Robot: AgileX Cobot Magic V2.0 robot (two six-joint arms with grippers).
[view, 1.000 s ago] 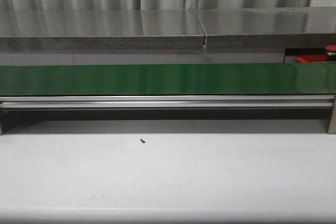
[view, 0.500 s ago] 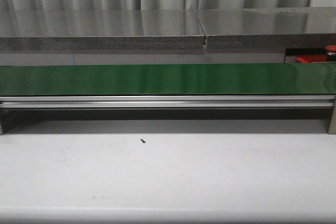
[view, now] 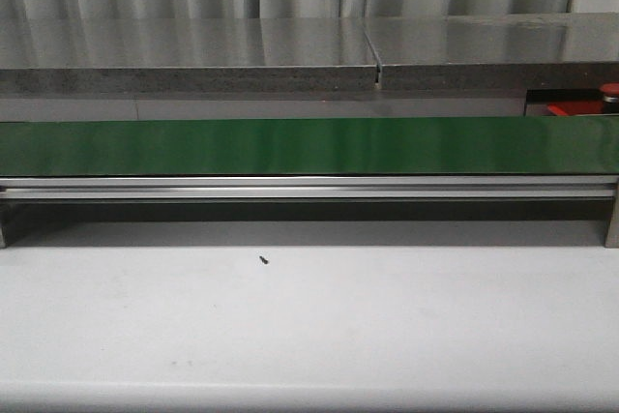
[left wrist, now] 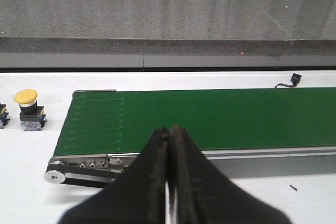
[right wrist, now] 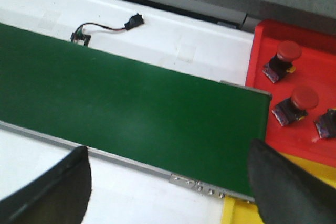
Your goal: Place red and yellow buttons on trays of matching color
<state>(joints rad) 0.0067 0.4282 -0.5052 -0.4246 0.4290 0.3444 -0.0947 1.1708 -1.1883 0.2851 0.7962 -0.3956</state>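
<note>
In the right wrist view a red tray (right wrist: 315,66) lies past the end of the green belt (right wrist: 121,103). Two red buttons (right wrist: 289,51) (right wrist: 304,97) stand on it, and a third button body (right wrist: 326,124) is cut off by the frame edge. A yellow tray (right wrist: 237,214) shows only as a corner beside it. My right gripper (right wrist: 169,149) is open and empty, over the belt's near rail. In the left wrist view a yellow button (left wrist: 25,96) stands on the white table beyond the belt's other end. My left gripper (left wrist: 170,129) is shut on nothing.
The long green belt (view: 290,145) runs across the front view, with a grey stone ledge (view: 193,55) behind it. The red tray (view: 571,108) peeks out at the far right. A black speck (view: 262,259) lies on the white table. A small wired connector (right wrist: 131,22) sits behind the belt.
</note>
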